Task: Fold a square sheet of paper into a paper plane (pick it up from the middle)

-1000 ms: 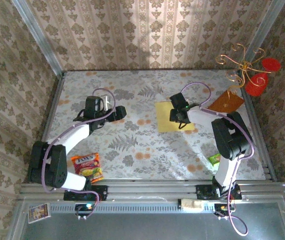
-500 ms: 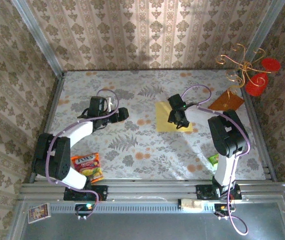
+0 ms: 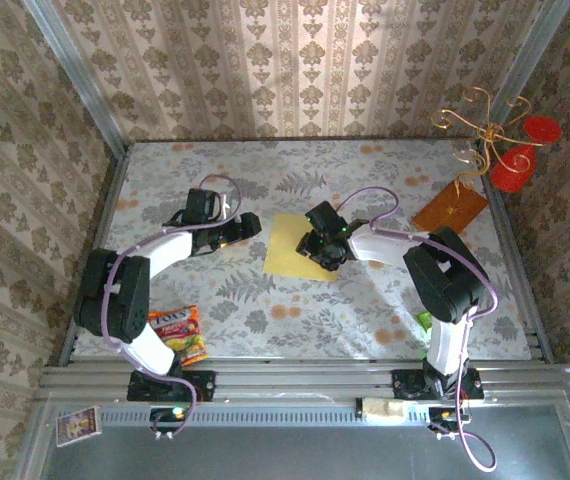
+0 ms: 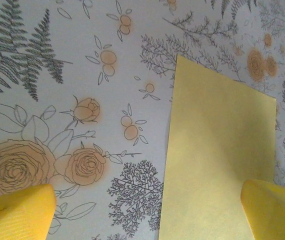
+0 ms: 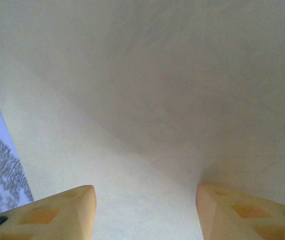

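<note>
Lying flat with no folds yet, the paper (image 3: pixel 283 256) is waiting under the right gripper (image 3: pixel 318 250), grip unclear, while the left gripper (image 3: pixel 247 228) is hanging spread wide.

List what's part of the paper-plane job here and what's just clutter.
Job:
square sheet of paper
right claw, down on the sheet
left claw, at the sheet's edge

Clutter:
orange-brown board
snack packet
green packet
red-and-gold ornament

We are seeing bare table (image 3: pixel 255 300) left of the paper (image 3: pixel 285 250); the right gripper (image 3: pixel 321 254) is blocking its right side from above.
</note>
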